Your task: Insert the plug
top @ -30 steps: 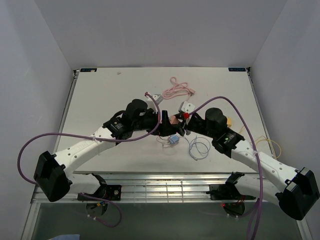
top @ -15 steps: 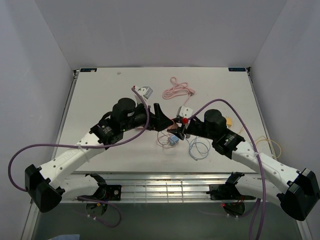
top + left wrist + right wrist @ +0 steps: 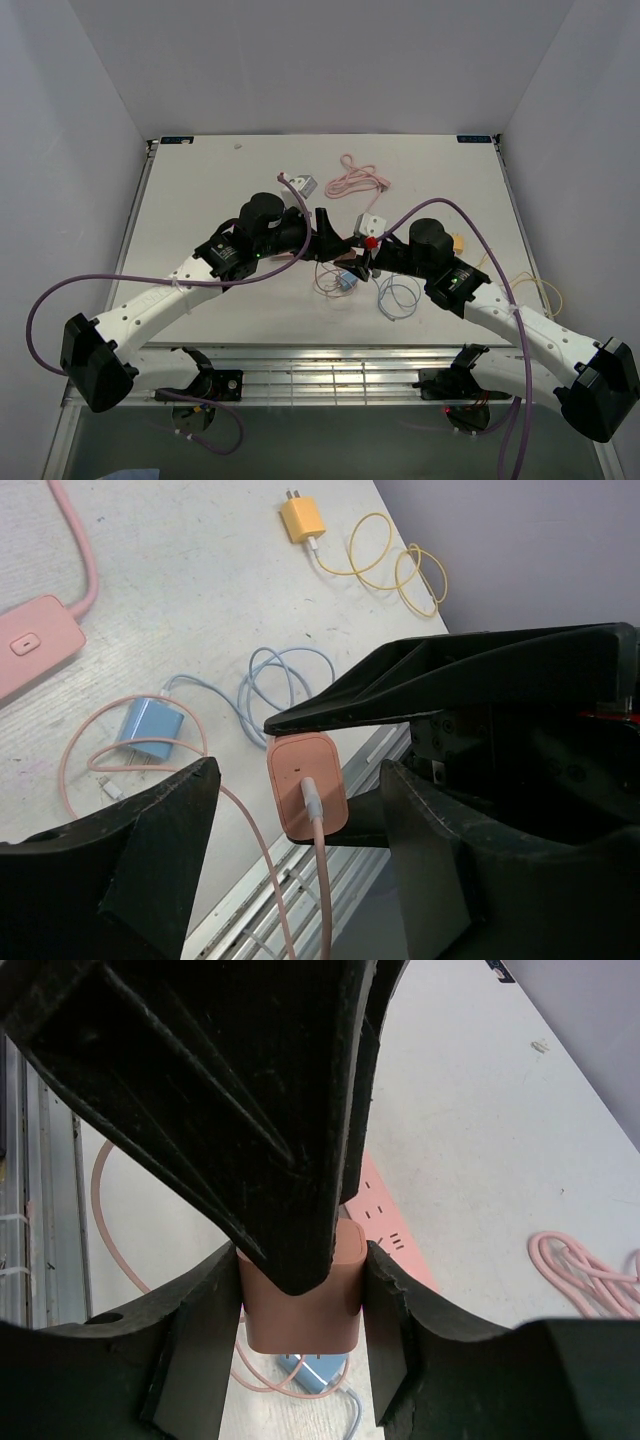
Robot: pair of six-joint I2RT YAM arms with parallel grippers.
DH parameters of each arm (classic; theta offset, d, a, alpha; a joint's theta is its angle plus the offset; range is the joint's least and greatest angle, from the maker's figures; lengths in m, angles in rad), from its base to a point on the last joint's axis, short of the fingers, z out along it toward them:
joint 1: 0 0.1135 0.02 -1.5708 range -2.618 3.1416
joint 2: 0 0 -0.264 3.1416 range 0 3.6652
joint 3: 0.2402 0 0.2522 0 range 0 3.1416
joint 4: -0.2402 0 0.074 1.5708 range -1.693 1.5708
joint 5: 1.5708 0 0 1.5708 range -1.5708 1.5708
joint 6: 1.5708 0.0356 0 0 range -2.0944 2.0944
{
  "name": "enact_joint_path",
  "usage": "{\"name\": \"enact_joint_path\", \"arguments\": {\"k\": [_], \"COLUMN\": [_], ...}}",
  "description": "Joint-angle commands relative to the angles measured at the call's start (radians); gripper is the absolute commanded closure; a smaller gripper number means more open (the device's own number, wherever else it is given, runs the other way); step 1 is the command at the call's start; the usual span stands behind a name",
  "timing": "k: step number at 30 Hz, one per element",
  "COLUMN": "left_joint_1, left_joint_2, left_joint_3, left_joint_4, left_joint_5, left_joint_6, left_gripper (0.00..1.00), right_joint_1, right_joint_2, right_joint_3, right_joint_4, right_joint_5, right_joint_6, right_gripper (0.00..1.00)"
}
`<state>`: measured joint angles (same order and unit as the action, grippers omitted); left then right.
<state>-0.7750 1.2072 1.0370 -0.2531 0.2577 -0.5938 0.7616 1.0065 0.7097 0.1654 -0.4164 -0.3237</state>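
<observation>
Top view, pincers: my left pincer [image 3: 325, 233] and my right pincer [image 3: 364, 262] met tip to tip over the middle of the table [image 3: 200, 190]; the plug was too small to pick out there.
Left wrist, plug: the pink plug [image 3: 307, 785] hung in the gap of my left pincer, touching neither side, with its pink cable [image 3: 322, 900] trailing back toward my wrist.
Left wrist, left pincer: wide, holding nothing.
Left wrist, power strip: the pink power strip [image 3: 35, 640] lay well off to my left pincer's left, beyond the blue charger [image 3: 150, 730].
Right wrist, right pincer: clamped on the plug's two sides.
Right wrist, crowding: my left pincer loomed right over the plug.
Risk: I judged that closing my left pincer off-centre, or a tug on the cable, could twist the plug in the right's grip, so it would miss the strip.
</observation>
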Motion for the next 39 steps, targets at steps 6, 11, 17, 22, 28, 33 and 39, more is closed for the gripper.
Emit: {"name": "enact_joint_path", "arguments": {"k": [6, 11, 17, 22, 28, 33, 39], "left_joint_1": [-0.004, -0.006, -0.006, -0.006, -0.006, -0.006, 0.011], "left_joint_2": [0.041, 0.054, 0.055, 0.057, 0.055, 0.025, 0.075], "left_joint_3": [0.029, 0.026, 0.028, 0.034, 0.035, 0.029, 0.084], "left_joint_4": [0.020, 0.028, 0.018, 0.003, -0.011, 0.028, 0.014], "left_joint_5": [0.077, 0.117, 0.127, 0.153, 0.088, -0.032, -0.158], "left_joint_6": [0.019, 0.029, 0.032, 0.054, 0.086, 0.222, 0.391], "left_gripper": [0.36, 0.46, 0.83, 1.00, 1.00, 1.00, 1.00], "right_joint_1": [0.005, 0.005, 0.005, 0.005, 0.005, 0.005, 0.002], "right_joint_2": [-0.016, -0.013, -0.016, -0.016, -0.008, 0.000, -0.029], "right_joint_3": [0.037, 0.039, 0.036, 0.040, 0.059, 0.092, 0.117], "right_joint_4": [0.031, 0.025, 0.019, 0.014, -0.018, -0.056, -0.105], "right_joint_5": [-0.010, 0.007, 0.021, 0.039, 0.044, 0.024, 0.002], "right_joint_6": [-0.008, -0.012, -0.015, -0.009, 0.006, 0.009, -0.034], "right_gripper": [0.71, 0.71, 0.71, 0.70, 0.37, 0.07, 0.10]}}
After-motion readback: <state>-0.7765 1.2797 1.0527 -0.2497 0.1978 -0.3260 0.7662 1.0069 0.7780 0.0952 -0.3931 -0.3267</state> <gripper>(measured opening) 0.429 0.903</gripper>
